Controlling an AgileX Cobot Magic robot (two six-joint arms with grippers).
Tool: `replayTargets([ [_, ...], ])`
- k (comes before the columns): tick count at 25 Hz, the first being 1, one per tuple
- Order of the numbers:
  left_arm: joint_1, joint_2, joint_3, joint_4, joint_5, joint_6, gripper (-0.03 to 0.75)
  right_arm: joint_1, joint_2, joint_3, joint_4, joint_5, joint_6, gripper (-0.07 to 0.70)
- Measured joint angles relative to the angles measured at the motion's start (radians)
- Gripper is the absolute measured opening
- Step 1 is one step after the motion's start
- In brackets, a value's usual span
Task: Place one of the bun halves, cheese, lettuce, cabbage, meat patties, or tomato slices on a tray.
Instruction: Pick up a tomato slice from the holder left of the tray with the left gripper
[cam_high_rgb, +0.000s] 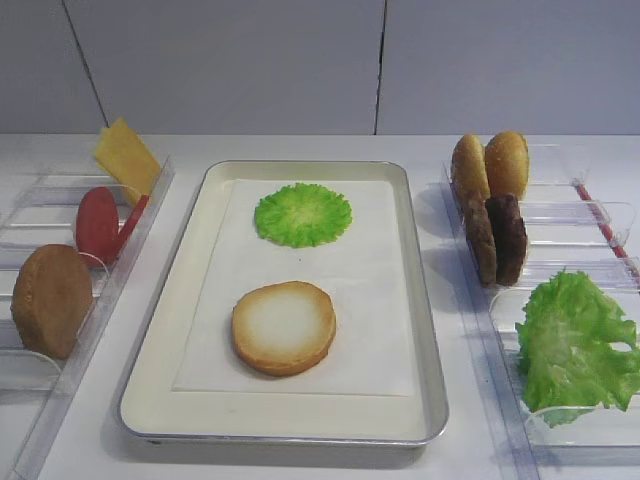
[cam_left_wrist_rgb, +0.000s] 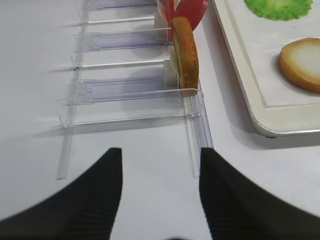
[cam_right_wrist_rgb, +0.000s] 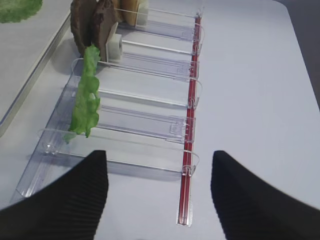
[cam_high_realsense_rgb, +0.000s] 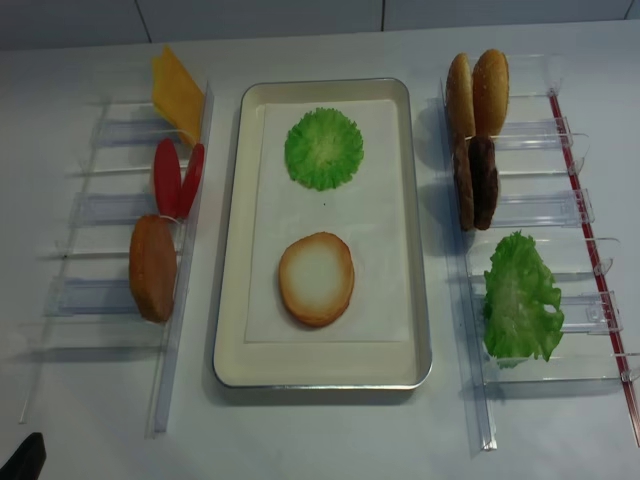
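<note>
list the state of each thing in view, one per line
tray: holds two items
bun half: flat on tray, cut face up
cabbage: flat on tray
tomato slices: upright in left rack
meat patties: upright in right rack
left hand: open, empty
right hand: open, empty

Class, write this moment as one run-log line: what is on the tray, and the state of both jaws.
tray: bun half cut face up, round green cabbage | left gripper: jaws open, empty | right gripper: jaws open, empty
</note>
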Motion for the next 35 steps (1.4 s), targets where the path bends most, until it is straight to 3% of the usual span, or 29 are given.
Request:
replayTargets([
  [25,0.000,0.000,0.000,0.000,0.000,0.000,0.330,0.000,0.000,0.000,0.000,0.000,-0.002,0.486],
  [35,0.000,0.085,-0.062,-0.135,-0.011,0.010,0.331,0.000,0.000,0.000,0.000,0.000,-0.002,0.486],
])
